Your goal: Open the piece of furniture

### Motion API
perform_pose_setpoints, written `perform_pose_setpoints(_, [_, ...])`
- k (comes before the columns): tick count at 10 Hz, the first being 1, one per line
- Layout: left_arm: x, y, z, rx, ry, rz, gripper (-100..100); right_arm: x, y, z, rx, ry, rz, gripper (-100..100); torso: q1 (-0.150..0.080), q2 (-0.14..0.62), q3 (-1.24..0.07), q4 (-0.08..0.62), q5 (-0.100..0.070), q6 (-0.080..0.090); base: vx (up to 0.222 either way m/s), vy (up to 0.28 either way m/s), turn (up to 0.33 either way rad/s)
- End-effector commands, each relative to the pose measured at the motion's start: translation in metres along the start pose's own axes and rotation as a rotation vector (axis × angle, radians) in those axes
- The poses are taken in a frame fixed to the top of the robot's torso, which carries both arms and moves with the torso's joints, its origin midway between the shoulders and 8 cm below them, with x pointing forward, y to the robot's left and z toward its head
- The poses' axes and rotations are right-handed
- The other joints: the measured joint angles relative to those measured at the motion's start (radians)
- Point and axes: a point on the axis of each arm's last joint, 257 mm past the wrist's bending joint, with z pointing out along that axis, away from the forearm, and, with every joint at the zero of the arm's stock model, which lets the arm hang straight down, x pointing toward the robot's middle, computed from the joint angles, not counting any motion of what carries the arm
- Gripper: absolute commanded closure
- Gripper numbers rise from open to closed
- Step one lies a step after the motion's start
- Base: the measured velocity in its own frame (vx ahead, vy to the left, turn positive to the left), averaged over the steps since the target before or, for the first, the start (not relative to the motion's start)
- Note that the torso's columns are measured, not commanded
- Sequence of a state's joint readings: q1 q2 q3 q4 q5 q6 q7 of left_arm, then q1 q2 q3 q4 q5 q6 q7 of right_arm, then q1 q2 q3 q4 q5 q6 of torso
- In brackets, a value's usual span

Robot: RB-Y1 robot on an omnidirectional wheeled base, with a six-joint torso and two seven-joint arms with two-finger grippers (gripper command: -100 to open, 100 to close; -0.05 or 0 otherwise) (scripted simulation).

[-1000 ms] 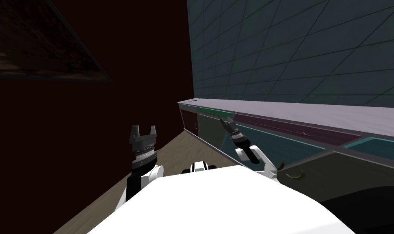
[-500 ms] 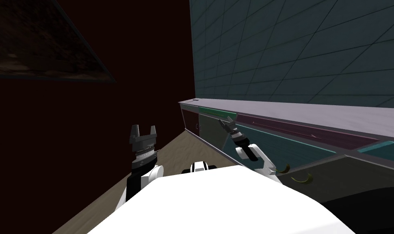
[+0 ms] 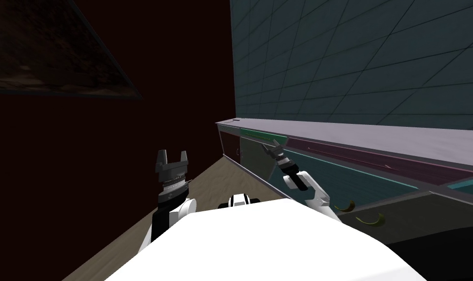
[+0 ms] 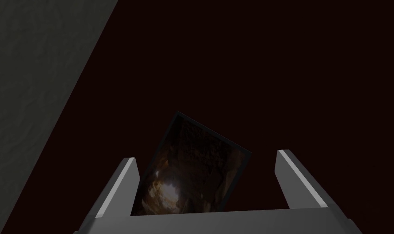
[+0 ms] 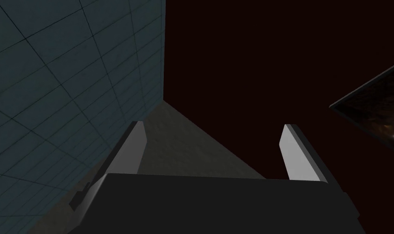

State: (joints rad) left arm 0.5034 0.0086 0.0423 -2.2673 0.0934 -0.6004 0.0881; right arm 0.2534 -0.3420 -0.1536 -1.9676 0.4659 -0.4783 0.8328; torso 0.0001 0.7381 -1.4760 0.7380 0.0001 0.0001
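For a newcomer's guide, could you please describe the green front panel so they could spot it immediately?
Find the long cabinet beneath the teal tiled wall and follow it toward its far end. Just under its pale top, beside the right gripper, lies the green front panel, a narrow strip; the front on its right is maroon, the one on its left grey.

Teal-grid wall [image 3: 357, 58], lilac cab. top [image 3: 377, 137]

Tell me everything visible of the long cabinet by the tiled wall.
The long cabinet runs low along the tiled wall, on my right. Its top is pale grey; its front is split into panels of maroon, green, teal and grey. Two curved olive handles sit on the nearest grey panel. The right gripper, fingers open, is at the green panel; contact cannot be judged.
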Motion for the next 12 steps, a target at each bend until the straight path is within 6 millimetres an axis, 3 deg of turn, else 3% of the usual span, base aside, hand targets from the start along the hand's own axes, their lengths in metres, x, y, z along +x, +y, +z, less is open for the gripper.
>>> perform_pose_setpoints(1, [0.000,0.000,0.000,0.000,0.000,0.000,0,0.011,-0.007,0.002,-0.006,0.027,-0.118,-100,0.000,0.000,0.000,0.000,0.000,0.000,0.015,0.023,0.023])
perform_pose_setpoints(12, [0.000,0.000,0.000,0.000,0.000,0.000,0,0.062,-0.044,0.008,-0.037,0.158,-0.581,-100,-0.001,0.000,0.000,0.000,0.000,0.000,0.009,0.017,0.019])
